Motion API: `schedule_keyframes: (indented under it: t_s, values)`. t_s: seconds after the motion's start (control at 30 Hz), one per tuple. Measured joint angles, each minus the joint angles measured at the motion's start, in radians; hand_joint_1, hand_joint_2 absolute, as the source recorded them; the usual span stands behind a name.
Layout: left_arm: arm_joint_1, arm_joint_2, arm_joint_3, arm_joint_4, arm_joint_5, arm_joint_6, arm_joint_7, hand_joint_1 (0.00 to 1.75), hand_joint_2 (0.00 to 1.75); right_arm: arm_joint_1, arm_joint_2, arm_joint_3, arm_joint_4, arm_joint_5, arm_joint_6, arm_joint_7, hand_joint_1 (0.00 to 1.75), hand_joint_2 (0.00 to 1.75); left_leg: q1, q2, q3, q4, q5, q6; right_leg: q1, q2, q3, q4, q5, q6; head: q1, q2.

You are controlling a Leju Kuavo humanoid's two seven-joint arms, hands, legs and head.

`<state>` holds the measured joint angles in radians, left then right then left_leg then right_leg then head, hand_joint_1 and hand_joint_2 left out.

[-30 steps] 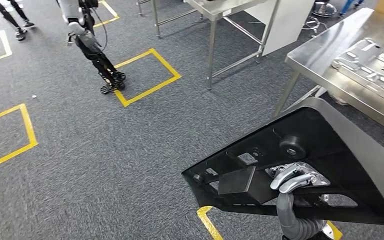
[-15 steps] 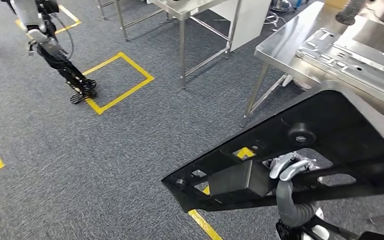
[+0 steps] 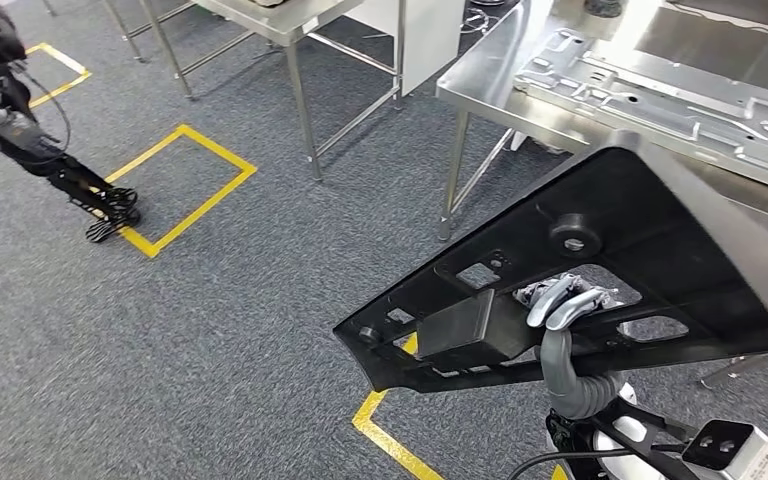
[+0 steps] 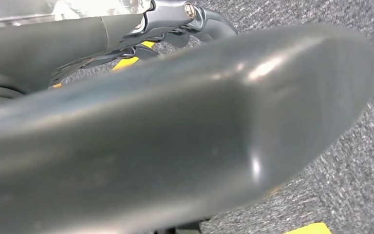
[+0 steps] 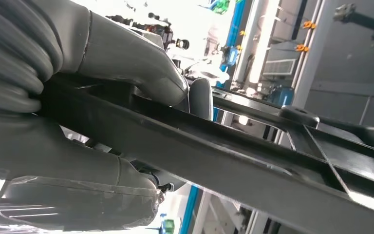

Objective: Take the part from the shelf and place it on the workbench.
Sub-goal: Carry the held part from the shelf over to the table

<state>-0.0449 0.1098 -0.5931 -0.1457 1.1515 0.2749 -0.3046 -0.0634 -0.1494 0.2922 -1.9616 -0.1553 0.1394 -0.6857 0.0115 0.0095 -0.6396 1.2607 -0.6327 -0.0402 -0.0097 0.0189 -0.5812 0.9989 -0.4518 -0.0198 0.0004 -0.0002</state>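
Grey carpet [image 3: 210, 330] marked with yellow tape squares [image 3: 175, 190] runs under steel tables, and the desk [image 3: 480, 95] with pressed metal panels [image 3: 680, 95] on it now stands at upper right, much nearer the middle of the head view than a second ago. The whole scene has slid leftward across the three head pictures, so the camera has turned toward the desk; nothing on the floor has moved of itself. The other robot [image 3: 30, 150] has drifted to the far left edge for the same reason. For the task this reads as the carry nearly done: the part [image 3: 600, 280], a large black plastic panel with cut-outs and a round boss, is off the shelf and held in the air in front of the body, its far edge already overlapping the desk's edge in the head view, though not resting on it. The right robot hand [image 3: 568, 302] comes up from below on a bent wrist, fingers [image 3: 560, 312] curled through an opening in the part, gripping it. The right robot hand [image 5: 102, 112] clamps a rib of the part between thumb and fingers. Setting down is judged the next step, once the body closes in.
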Motion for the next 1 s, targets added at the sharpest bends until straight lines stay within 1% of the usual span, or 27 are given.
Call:
schedule_keyframes:
  t_s: [0.03,0.07,0.1,0.13,0.17,0.2,0.23,0.3,0.33,0.4,0.43,0.47,0.5,0.53,0.57,0.6,0.63,0.7,0.73,0.77,0.8,0.83,0.87,0.9,0.93,0.97,1.0]
  values:
    - [0.002,-0.001,0.002,0.0,0.004,0.0,-0.002,0.0,0.0,0.0,-0.001,0.002,0.004,-0.003,0.001,0.0,1.75,1.75,0.0,-0.001,-0.014,0.024,0.002,0.0,0.001,0.012,0.001,0.0,0.0,0.0,0.0,0.0]
    - [0.004,-0.002,0.003,0.0,0.006,0.0,-0.003,0.0,0.0,0.0,-0.002,0.005,0.007,-0.007,0.002,0.0,1.75,1.75,0.0,-0.003,-0.01,0.006,0.026,0.002,0.001,0.024,0.002,0.001,0.0,0.0,0.0,0.0]
    - [0.004,-0.002,0.005,0.0,0.008,0.0,-0.004,0.0,0.0,0.0,-0.004,0.007,0.011,-0.012,0.003,0.0,1.75,1.75,0.0,-0.008,0.012,-0.047,0.064,0.006,0.001,0.036,0.004,0.002,0.0,0.001,0.0,0.0]
    - [0.005,-0.003,0.006,0.0,0.01,0.001,-0.005,0.0,0.0,-0.001,-0.005,0.008,0.015,-0.017,0.004,0.0,1.75,1.75,0.001,-0.026,0.041,-0.12,0.104,0.01,0.001,0.047,0.004,0.002,0.0,0.002,0.0,0.0]
    - [0.006,-0.003,0.007,0.0,0.01,0.002,-0.004,0.0,0.0,-0.002,-0.006,0.009,0.019,-0.021,0.004,0.0,1.75,1.75,0.002,-0.047,0.068,-0.187,0.132,0.014,0.001,0.058,0.003,0.004,0.0,0.005,0.0,0.0]
    - [0.006,-0.004,0.008,0.0,0.01,0.003,-0.003,0.0,0.0,-0.004,-0.007,0.01,0.022,-0.025,0.004,0.0,1.75,1.75,0.002,-0.064,0.086,-0.233,0.146,0.018,0.001,0.068,0.0,0.005,0.001,0.01,0.0,0.0]
    - [0.007,-0.006,0.009,0.0,0.009,0.003,-0.002,0.0,0.0,-0.005,-0.008,0.011,0.026,-0.028,0.004,0.001,1.75,1.75,0.001,-0.075,0.094,-0.255,0.149,0.022,0.0,0.078,-0.004,0.005,0.004,0.017,0.0,0.0]
    - [0.005,-0.011,0.009,0.0,0.005,0.001,0.001,0.0,0.0,-0.006,-0.012,0.011,0.031,-0.032,0.004,0.002,1.75,1.75,0.0,-0.061,0.097,-0.262,0.149,0.032,-0.002,0.097,-0.011,0.003,0.009,0.032,0.0,0.0]
    - [0.005,-0.014,0.009,0.0,0.003,0.0,0.003,0.0,0.0,-0.005,-0.016,0.011,0.032,-0.034,0.003,0.003,1.75,1.75,0.001,-0.05,0.098,-0.267,0.153,0.039,-0.002,0.092,-0.014,0.006,0.006,0.038,0.001,0.0]
    - [0.006,-0.019,0.009,0.0,0.0,-0.001,0.004,0.0,0.0,-0.007,-0.023,0.01,0.034,-0.037,0.003,0.003,1.75,1.75,0.005,-0.027,0.099,-0.276,0.16,0.052,0.0,0.05,-0.04,0.058,-0.029,0.046,0.005,0.0]
    - [0.008,-0.02,0.009,0.0,0.0,-0.002,0.005,0.0,0.0,-0.007,-0.026,0.01,0.035,-0.038,0.003,0.003,1.75,1.75,0.003,-0.016,0.099,-0.277,0.161,0.056,-0.001,0.022,-0.065,0.112,-0.059,0.048,0.007,0.0]
    - [0.01,-0.021,0.009,0.0,-0.001,-0.003,0.005,0.0,0.0,-0.008,-0.028,0.01,0.037,-0.039,0.003,0.004,1.75,1.75,0.001,-0.004,0.098,-0.277,0.16,0.059,-0.002,0.004,-0.099,0.183,-0.093,0.052,0.009,0.0]
    - [0.012,-0.022,0.009,0.0,-0.001,-0.004,0.004,0.0,0.0,-0.007,-0.03,0.01,0.039,-0.041,0.004,0.006,1.75,1.75,0.0,0.008,0.097,-0.276,0.159,0.06,-0.004,-0.004,-0.128,0.244,-0.115,0.055,0.009,0.0]
    - [0.013,-0.023,0.009,0.0,0.0,-0.007,0.001,0.0,0.0,-0.006,-0.032,0.01,0.041,-0.042,0.006,0.009,1.75,1.75,-0.001,0.02,0.097,-0.275,0.158,0.06,-0.005,-0.008,-0.145,0.281,-0.122,0.057,0.009,0.0]
    - [0.013,-0.023,0.01,0.0,0.004,-0.012,-0.005,0.0,0.0,-0.006,-0.035,0.01,0.042,-0.045,0.01,0.013,1.75,1.75,-0.002,0.032,0.097,-0.274,0.157,0.06,-0.006,-0.012,-0.143,0.281,-0.111,0.058,0.01,0.0]
    - [0.012,-0.024,0.011,0.0,0.009,-0.018,-0.013,0.0,0.0,-0.008,-0.037,0.01,0.044,-0.048,0.016,0.016,1.75,1.75,-0.003,0.042,0.098,-0.273,0.155,0.059,-0.005,-0.018,-0.117,0.233,-0.082,0.057,0.01,0.0]
    - [0.011,-0.024,0.012,0.0,0.014,-0.024,-0.021,0.0,0.0,-0.012,-0.04,0.01,0.046,-0.052,0.023,0.018,1.75,1.75,-0.003,0.052,0.099,-0.271,0.153,0.057,-0.004,-0.034,-0.077,0.161,-0.049,0.054,0.01,0.0]
    - [0.011,-0.026,0.014,0.0,0.018,-0.035,-0.033,0.0,0.0,-0.025,-0.041,0.009,0.053,-0.065,0.038,0.018,1.75,1.75,-0.008,0.068,0.103,-0.269,0.147,0.049,0.004,-0.068,-0.011,0.037,-0.009,0.042,0.009,0.0]
    - [0.01,-0.027,0.015,0.0,0.018,-0.039,-0.036,0.0,0.0,-0.033,-0.041,0.009,0.057,-0.071,0.045,0.018,1.75,1.75,-0.01,0.077,0.104,-0.268,0.145,0.044,0.008,-0.076,0.002,0.009,-0.004,0.036,0.009,0.0]
    - [0.008,-0.028,0.015,0.0,0.017,-0.042,-0.039,0.0,0.0,-0.041,-0.041,0.009,0.061,-0.075,0.051,0.017,1.75,1.75,-0.012,0.085,0.105,-0.268,0.144,0.039,0.012,-0.072,0.002,0.002,-0.006,0.031,0.008,0.0]
    - [0.006,-0.029,0.015,0.0,0.017,-0.043,-0.041,0.0,0.0,-0.046,-0.041,0.009,0.066,-0.079,0.055,0.017,1.75,1.75,-0.012,0.093,0.108,-0.269,0.143,0.034,0.011,-0.061,0.001,0.0,-0.003,0.026,0.008,0.0]
    - [0.004,-0.03,0.015,0.0,0.017,-0.042,-0.043,0.0,0.0,-0.05,-0.041,0.009,0.07,-0.08,0.057,0.017,1.75,1.75,-0.01,0.089,0.11,-0.267,0.139,0.027,0.008,-0.051,0.002,-0.005,0.0,0.022,0.008,0.0]
    - [0.003,-0.031,0.015,0.0,0.015,-0.042,-0.043,0.0,0.0,-0.052,-0.041,0.009,0.073,-0.08,0.056,0.018,1.75,1.75,-0.008,0.073,0.107,-0.255,0.128,0.022,0.005,-0.042,0.004,-0.009,0.003,0.017,0.007,0.0]
    - [0.003,-0.031,0.014,0.0,0.014,-0.041,-0.041,0.0,0.0,-0.053,-0.041,0.009,0.074,-0.08,0.055,0.018,1.75,1.75,-0.006,0.05,0.094,-0.223,0.106,0.017,0.002,-0.033,0.006,-0.014,0.006,0.012,0.006,0.0]
    - [0.004,-0.031,0.013,0.0,0.012,-0.04,-0.037,0.0,0.0,-0.053,-0.04,0.009,0.075,-0.08,0.054,0.018,1.75,1.75,-0.003,0.024,0.071,-0.171,0.075,0.013,-0.001,-0.025,0.007,-0.016,0.008,0.01,0.004,0.0]
    - [0.005,-0.032,0.012,0.0,0.011,-0.039,-0.033,0.0,0.0,-0.052,-0.039,0.009,0.075,-0.08,0.052,0.018,1.75,1.75,-0.002,0.007,0.04,-0.102,0.039,0.011,-0.001,-0.015,0.006,-0.016,0.009,0.008,0.003,0.0]
    - [0.007,-0.032,0.011,0.0,0.01,-0.04,-0.03,0.0,0.0,-0.047,-0.038,0.008,0.074,-0.08,0.05,0.017,1.75,1.75,-0.001,0.001,0.008,-0.033,0.012,0.009,-0.001,-0.004,0.005,-0.015,0.009,0.007,0.002,0.0]
